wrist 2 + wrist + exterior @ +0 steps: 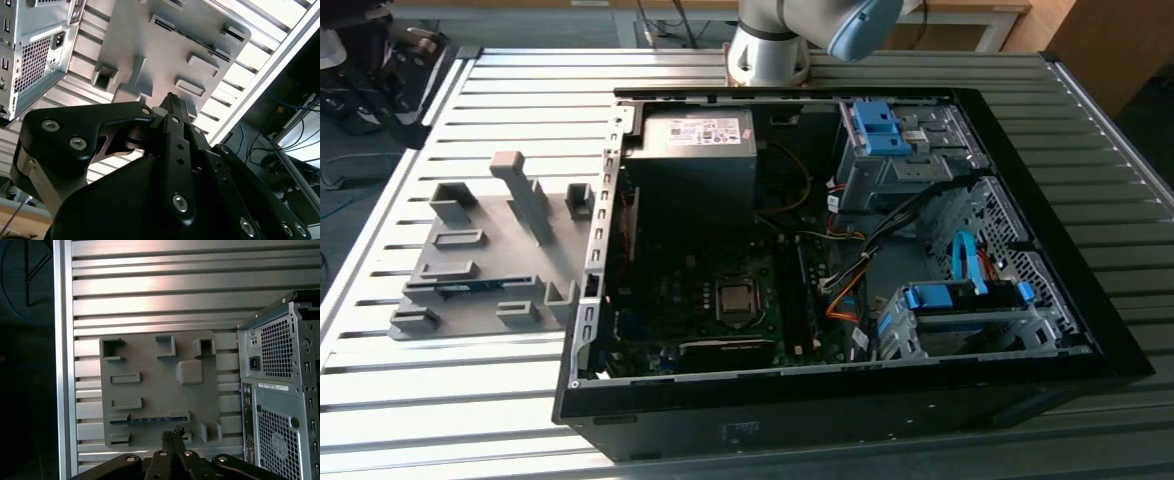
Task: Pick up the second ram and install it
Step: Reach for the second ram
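Exterior view: open computer case (854,400) lay on its side on the slotted metal table (520,90). The base of the arm (767,45) stood behind it. Inside the case, this view showed the power supply (698,135), the CPU socket (738,298) and the blue drive-bay clips (878,128). The grey fixture (480,260) sat on the table at the exterior view's left, just beside the case. The second ram (464,287) showed there as a thin blue-green strip lying low between the fixture's brackets, not in the case.

First wrist view: looked straight down on the fixture (150,390), with the vented rear panel of the case (280,390) beside it. The ram (150,419) was plainer here, a long narrow strip with a row of dark chips. It was seated in the bracket row closest to the fingertips. The gripper (172,431) hung over that edge of the fixture, clear of the ram, with its fingers (167,436) pressed together and nothing between them.

Second wrist view: came from behind the gripper (172,98), whose black linkage took up much of the view. The tips met in one narrow point, aimed at the fixture (150,55). A corner of the case (35,55) showed to one side. Past the table edge lay loose cables (270,160) on the floor. I could not pick out the ram from this angle.
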Controlling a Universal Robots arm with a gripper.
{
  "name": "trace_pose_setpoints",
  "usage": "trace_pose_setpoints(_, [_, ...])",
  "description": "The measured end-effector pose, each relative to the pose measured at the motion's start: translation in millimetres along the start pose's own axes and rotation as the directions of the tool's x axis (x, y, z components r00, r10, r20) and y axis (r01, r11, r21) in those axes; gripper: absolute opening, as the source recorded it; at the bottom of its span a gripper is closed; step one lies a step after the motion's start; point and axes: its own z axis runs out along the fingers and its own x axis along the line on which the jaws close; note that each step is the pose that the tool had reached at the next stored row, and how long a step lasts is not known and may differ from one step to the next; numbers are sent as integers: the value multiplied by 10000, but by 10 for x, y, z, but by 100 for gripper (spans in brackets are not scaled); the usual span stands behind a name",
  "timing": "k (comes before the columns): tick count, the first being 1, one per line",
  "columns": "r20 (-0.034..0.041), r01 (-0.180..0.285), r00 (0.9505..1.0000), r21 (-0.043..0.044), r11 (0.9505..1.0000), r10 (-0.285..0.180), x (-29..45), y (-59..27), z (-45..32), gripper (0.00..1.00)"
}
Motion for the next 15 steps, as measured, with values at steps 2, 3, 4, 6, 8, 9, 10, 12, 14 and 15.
trace_pose_setpoints(2, [1, 6, 10000, -1, 10000, -6, 29, -27, 1, 11])
trace_pose_setpoints(3, [0, 11, 10000, 0, 10000, -11, 42, -40, 1, 11])
trace_pose_setpoints(4, [0, 15, 10000, -1, 10000, -15, 56, -52, 2, 11])
trace_pose_setpoints(6, [-2, 22, 10000, 1, 10000, -22, 87, -77, 1, 11])
trace_pose_setpoints(8, [-1, 24, 10000, 0, 10000, -24, 117, -95, 3, 11])
trace_pose_setpoints(9, [0, 25, 10000, -1, 10000, -25, 131, -104, 4, 11])
trace_pose_setpoints(10, [-1, 26, 10000, -1, 10000, -26, 144, -111, 5, 11])
trace_pose_setpoints(12, [-1, 26, 10000, 0, 10000, -26, 168, -122, 5, 11])
trace_pose_setpoints(14, [-1, 27, 10000, 0, 10000, -27, 191, -128, 6, 11])
trace_pose_setpoints(15, [-2, 27, 10000, 1, 10000, -27, 204, -130, 6, 11])
